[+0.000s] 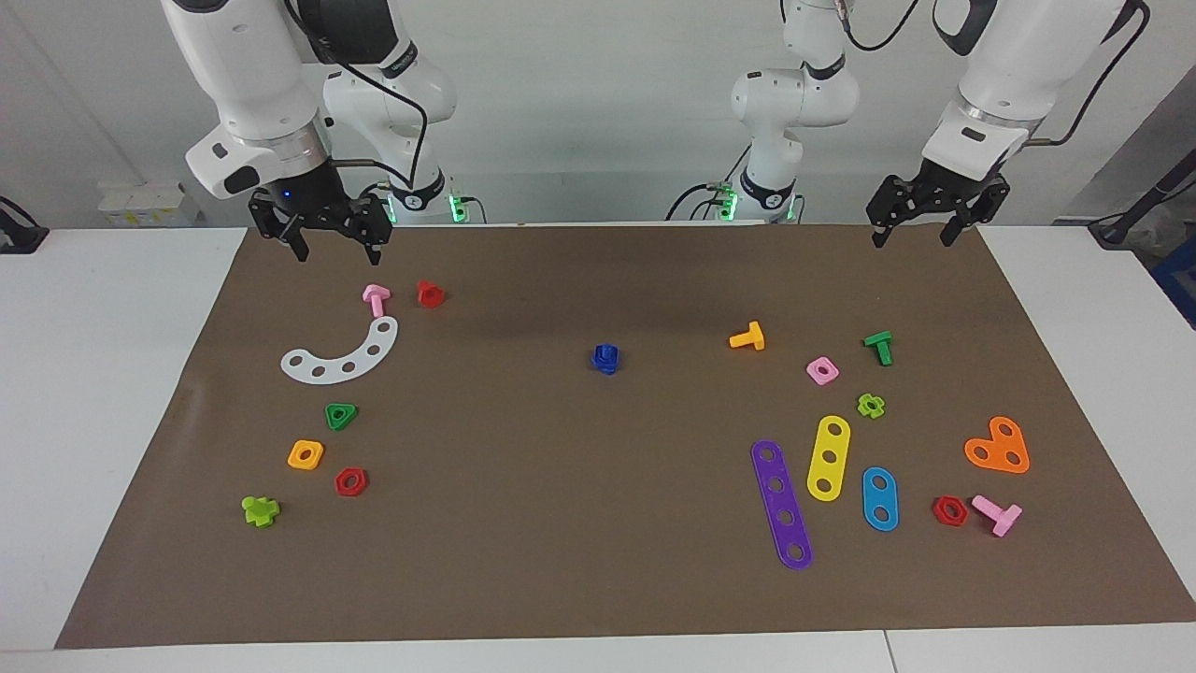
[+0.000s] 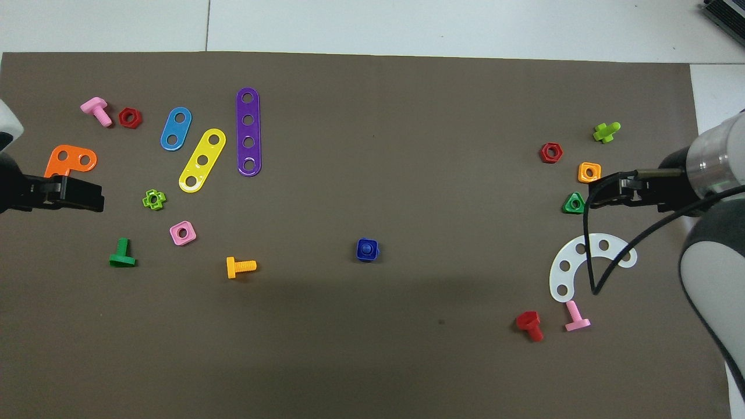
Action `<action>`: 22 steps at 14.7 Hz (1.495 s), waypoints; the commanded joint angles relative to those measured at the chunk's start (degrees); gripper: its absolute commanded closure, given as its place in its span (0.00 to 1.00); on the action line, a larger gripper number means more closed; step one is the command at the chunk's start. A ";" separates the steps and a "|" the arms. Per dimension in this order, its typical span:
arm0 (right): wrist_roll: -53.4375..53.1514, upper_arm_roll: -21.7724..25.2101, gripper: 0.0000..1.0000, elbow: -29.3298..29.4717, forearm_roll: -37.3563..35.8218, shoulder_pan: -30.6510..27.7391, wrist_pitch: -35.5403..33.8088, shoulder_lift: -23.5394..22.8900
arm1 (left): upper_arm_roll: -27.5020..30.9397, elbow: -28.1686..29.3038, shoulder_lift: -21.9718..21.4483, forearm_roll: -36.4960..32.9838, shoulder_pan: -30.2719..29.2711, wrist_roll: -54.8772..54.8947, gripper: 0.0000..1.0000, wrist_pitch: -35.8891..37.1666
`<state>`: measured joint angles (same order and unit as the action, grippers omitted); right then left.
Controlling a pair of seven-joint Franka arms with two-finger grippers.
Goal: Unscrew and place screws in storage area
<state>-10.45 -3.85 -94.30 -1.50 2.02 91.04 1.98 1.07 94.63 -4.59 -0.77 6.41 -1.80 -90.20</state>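
Sitting mid-mat on the brown paper mat (image 1: 523, 523), well apart from both arms: blue bolt (image 1: 606, 359) (screwed into a blue square nut, it seems). Hanging over the mat's left and right sides, jaws apart and holding nothing: left gripper (image 1: 914, 236), right gripper (image 1: 338, 249). Lying nearest: orange bolt (image 1: 748, 337).

White wall (image 1: 579, 112), white table (image 1: 103, 374) — brown mat (image 1: 561, 486)

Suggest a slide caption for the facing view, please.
Both grippers, left and right, hang open above the mat's two sides; blue screw sits mid-mat among scattered toy parts.
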 commanded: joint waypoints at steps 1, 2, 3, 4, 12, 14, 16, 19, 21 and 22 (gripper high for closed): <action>0.08 -0.19 0.00 0.52 0.36 -0.36 -1.21 0.04 | -0.45 -0.15 0.10 0.68 -0.78 -0.31 0.00 0.02; 0.08 -0.19 0.00 0.52 0.36 -0.44 -1.13 0.04 | -0.45 -0.15 0.10 0.68 -0.70 -0.14 0.00 -0.07; 0.08 -0.19 0.00 0.52 0.36 -0.62 -1.13 -0.04 | -0.45 -0.15 0.10 0.59 -0.70 0.21 0.00 -0.07; 0.08 -0.19 0.00 0.52 0.36 -0.53 -1.13 0.04 | -0.45 -0.15 0.10 0.59 -0.61 0.21 0.00 -0.24; 0.08 -0.19 0.00 0.52 0.36 -0.44 -1.04 -0.04 | -1.24 4.06 -0.51 0.68 3.77 -0.93 0.00 -3.39; 0.08 -0.19 0.00 0.52 0.36 -0.53 -1.04 -0.04 | -1.33 6.08 -0.34 1.11 7.20 -3.72 0.00 -6.46; 0.08 -0.19 0.00 0.52 0.36 -0.53 -1.04 -0.04 | -1.33 8.28 0.71 4.18 10.27 -8.81 0.00 -11.29; 0.08 -0.19 0.00 0.52 0.36 -0.53 -0.95 -0.04 | -1.24 9.61 5.09 4.46 17.30 -17.59 0.00 -19.29; 0.08 -0.19 0.00 0.52 0.36 -0.53 -1.04 -0.04 | -1.24 9.69 8.96 4.46 21.61 -23.67 0.00 -25.70; 0.08 -0.19 0.00 0.52 0.36 -0.53 -1.04 -0.04 | -1.24 9.69 10.72 4.46 23.37 -26.39 0.00 -28.25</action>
<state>-10.45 -3.85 -94.30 -1.50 2.01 91.04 1.98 -1.21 104.34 2.77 2.95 26.19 -23.52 -113.56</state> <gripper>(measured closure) 0.000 0.000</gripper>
